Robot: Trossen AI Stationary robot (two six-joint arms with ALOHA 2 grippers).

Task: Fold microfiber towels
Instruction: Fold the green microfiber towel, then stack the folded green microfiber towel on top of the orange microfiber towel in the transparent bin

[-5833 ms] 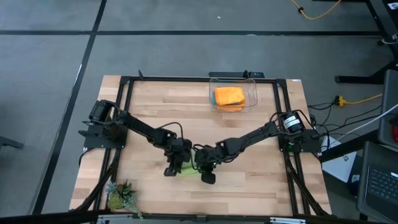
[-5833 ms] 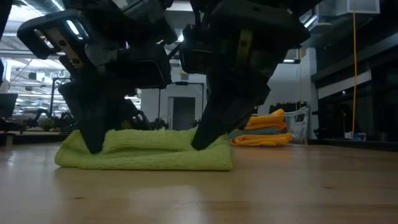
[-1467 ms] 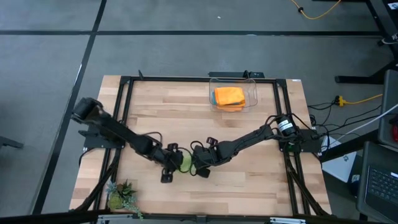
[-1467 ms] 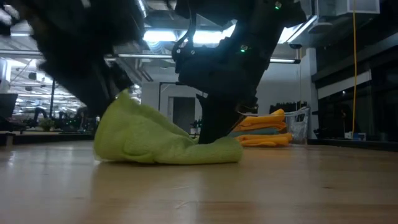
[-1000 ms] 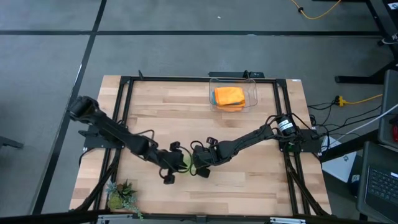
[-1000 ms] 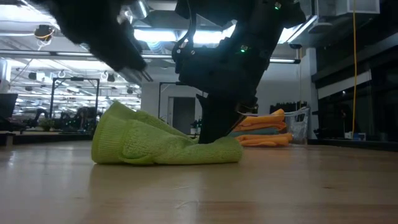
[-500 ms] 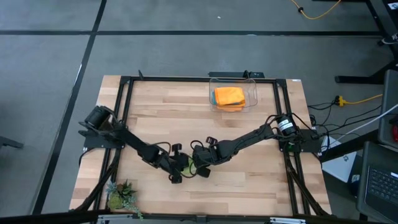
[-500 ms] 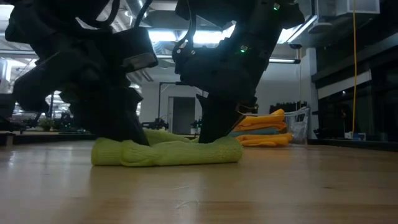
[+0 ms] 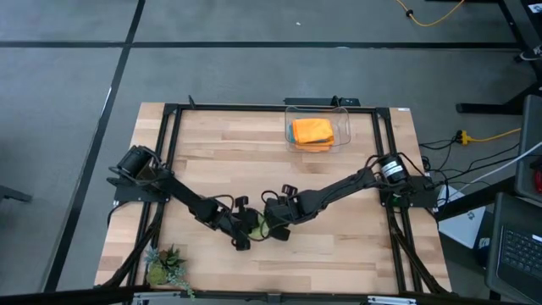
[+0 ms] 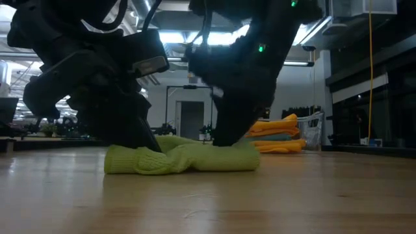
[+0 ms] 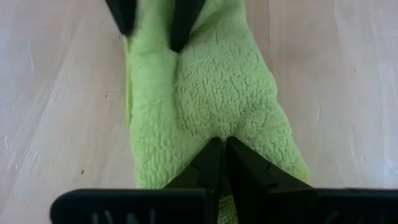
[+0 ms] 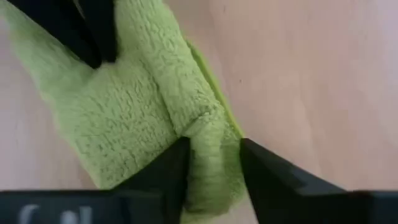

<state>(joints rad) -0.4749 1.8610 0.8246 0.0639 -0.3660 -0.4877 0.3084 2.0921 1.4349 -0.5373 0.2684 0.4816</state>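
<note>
The green towel (image 10: 185, 158) lay bunched on the table (image 9: 339, 246), a little front of the middle, between both arms. The left gripper (image 11: 219, 148) was clenched, its tips pressed together on the cloth. The right gripper (image 12: 211, 152) stood parted, a fold of towel between its fingers (image 12: 171, 168). Orange towels (image 9: 312, 131) sat in the clear bin (image 9: 343, 119).
</note>
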